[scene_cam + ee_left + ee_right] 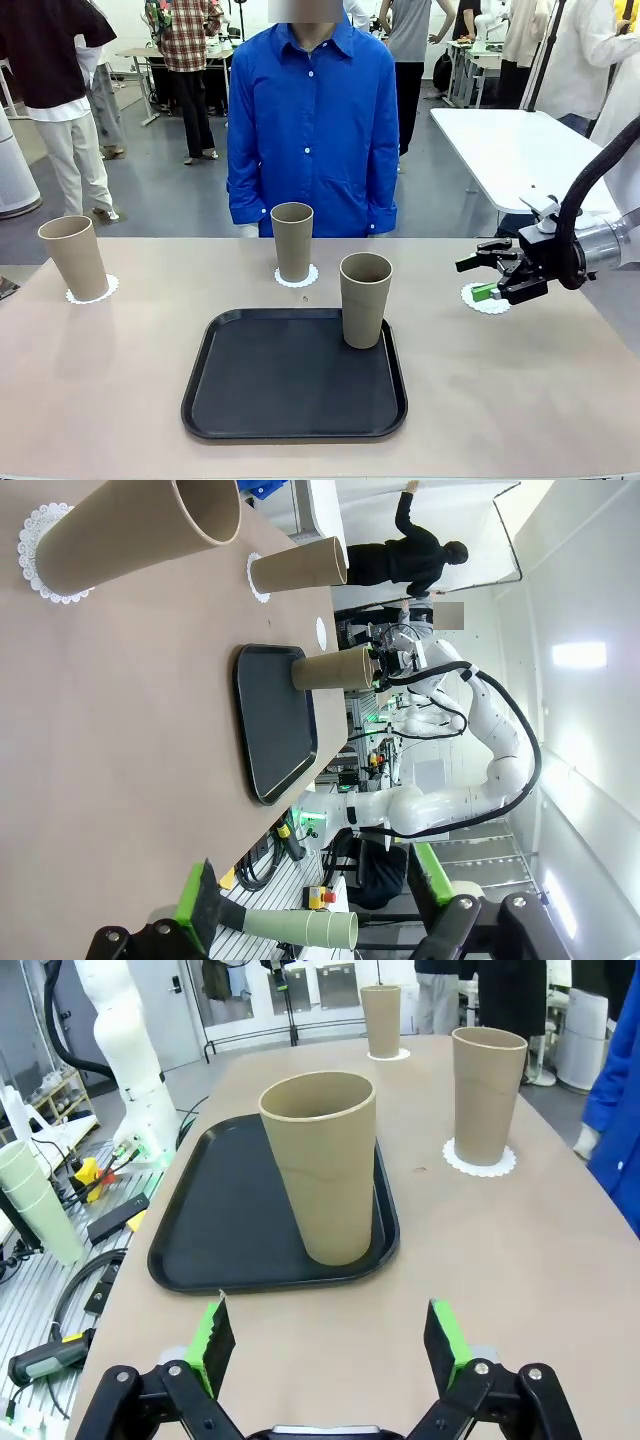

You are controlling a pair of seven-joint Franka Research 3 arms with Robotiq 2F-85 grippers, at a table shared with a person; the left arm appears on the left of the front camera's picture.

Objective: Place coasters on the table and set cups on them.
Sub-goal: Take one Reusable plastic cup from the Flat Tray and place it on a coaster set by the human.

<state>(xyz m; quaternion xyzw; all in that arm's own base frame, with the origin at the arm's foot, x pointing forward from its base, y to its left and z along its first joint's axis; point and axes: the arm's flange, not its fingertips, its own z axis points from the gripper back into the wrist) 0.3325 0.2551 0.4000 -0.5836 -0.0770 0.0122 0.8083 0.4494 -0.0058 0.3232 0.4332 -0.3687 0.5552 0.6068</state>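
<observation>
Right gripper (478, 277) spread, empty: take the cup (365, 298) on the tray (290, 422) mid-height, squarely, then centre it on the bare coaster (491, 306).

The tabletop (120, 730) is looking tipped on its side. The near cup (130, 530) is standing on a white coaster (35, 555). A second cup (300, 565) is standing on another coaster (256, 580). A third cup (335, 668) is standing in the black tray (275, 730). A bare coaster (320, 632) is lying just past the tray. The left gripper (315, 890) is keeping its fingers (198, 908) wide apart, with nothing between them.
</observation>
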